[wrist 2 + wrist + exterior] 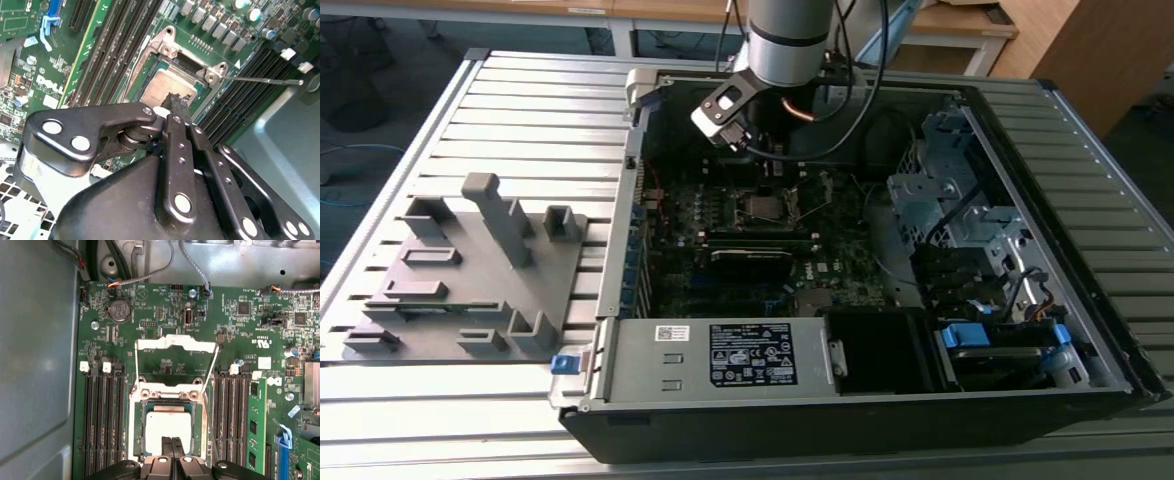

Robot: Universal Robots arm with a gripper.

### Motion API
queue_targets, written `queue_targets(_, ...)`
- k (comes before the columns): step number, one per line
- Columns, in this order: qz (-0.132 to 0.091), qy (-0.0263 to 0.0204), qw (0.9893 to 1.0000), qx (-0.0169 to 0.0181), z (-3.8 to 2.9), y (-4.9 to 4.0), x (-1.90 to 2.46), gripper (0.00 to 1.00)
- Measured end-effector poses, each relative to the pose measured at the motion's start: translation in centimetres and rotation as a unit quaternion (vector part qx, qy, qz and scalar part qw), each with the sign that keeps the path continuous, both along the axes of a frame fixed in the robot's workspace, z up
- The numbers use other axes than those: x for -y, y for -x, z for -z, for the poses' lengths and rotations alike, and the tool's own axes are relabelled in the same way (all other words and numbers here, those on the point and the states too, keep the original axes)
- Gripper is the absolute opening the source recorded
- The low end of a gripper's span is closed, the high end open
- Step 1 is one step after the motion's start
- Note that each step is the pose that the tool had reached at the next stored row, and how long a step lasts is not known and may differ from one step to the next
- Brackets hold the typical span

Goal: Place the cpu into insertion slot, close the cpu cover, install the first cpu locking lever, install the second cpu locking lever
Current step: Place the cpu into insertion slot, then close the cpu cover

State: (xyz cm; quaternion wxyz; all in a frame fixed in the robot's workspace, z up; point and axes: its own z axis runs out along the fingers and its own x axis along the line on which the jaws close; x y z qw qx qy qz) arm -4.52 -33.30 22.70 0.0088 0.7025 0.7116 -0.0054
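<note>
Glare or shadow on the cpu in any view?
First wrist view: cpu evenly lit, open cpu cover glares white. Second wrist view: cpu has a soft sheen, dark tool covers its near edge. Exterior view: case interior in shade.

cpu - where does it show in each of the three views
Exterior view: the cpu is the small grey square in the socket, near picture centre.
Second wrist view: the cpu is the dull metal plate just past the shut claw.
First wrist view: the cpu is the pale square at the claw tips.
Shared landmark: the black memory slots beside the socket.
</note>
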Motion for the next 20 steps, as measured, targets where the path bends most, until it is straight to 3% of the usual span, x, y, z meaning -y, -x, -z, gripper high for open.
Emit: queue_targets(20,0.0,-0.0001,1.0,0.0,-0.66,-0.18,-0.02,0.11)
